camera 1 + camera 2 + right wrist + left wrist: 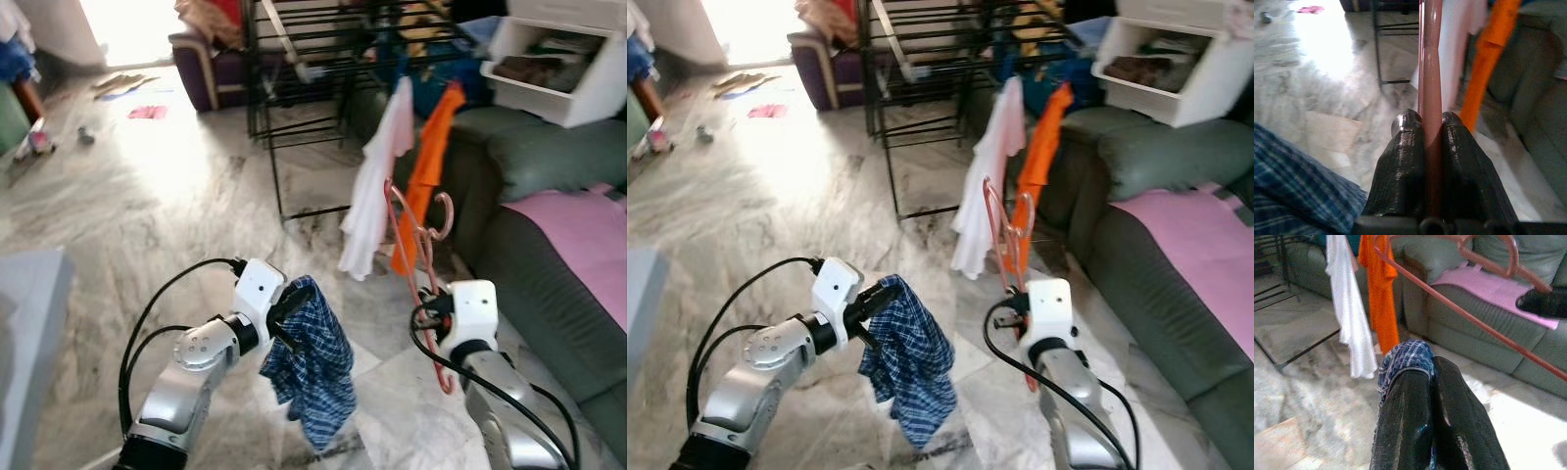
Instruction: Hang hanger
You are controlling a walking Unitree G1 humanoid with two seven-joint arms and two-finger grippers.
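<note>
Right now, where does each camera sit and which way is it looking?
Left and right eye: head, looking down at both arms, drying rack and sofa.
Left wrist: along the left tool, shut on the checked cloth.
Right wrist: along the right tool, shut on the pink hanger.
Shared: orange garment.

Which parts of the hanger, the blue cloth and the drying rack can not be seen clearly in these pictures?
- Pink hanger: right wrist view, lower part hidden between the right gripper fingers.
- Blue checked cloth: left wrist view, mostly behind the left gripper.
- Black drying rack: top cut off by the eye views' upper edge.
</note>
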